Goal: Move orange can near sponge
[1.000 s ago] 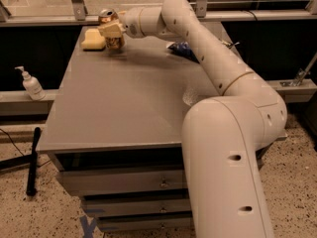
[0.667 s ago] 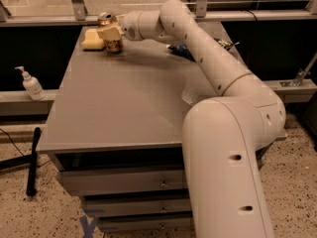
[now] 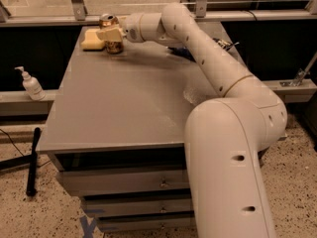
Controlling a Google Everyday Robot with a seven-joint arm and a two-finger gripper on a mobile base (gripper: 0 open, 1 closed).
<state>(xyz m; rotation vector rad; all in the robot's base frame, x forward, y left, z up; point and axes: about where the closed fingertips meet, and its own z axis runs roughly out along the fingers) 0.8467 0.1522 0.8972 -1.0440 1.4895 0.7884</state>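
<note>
The orange can (image 3: 113,44) stands upright at the far left of the grey table (image 3: 124,108), its silver top showing. It is right next to the pale yellow sponge (image 3: 90,40), which lies flat just to its left. My gripper (image 3: 112,33) reaches in from the right and is opening at the orange can, with one cream finger (image 3: 110,33) across the can's front. The can's base is at the table surface.
A dark blue snack bag (image 3: 181,53) lies on the table behind my forearm. A white pump bottle (image 3: 30,86) stands on a ledge left of the table. A black pole (image 3: 31,160) leans by the table's left front. Drawers sit under the table.
My gripper and the orange can have shifted only slightly at the far left, staying beside the sponge. The sponge has not moved.
</note>
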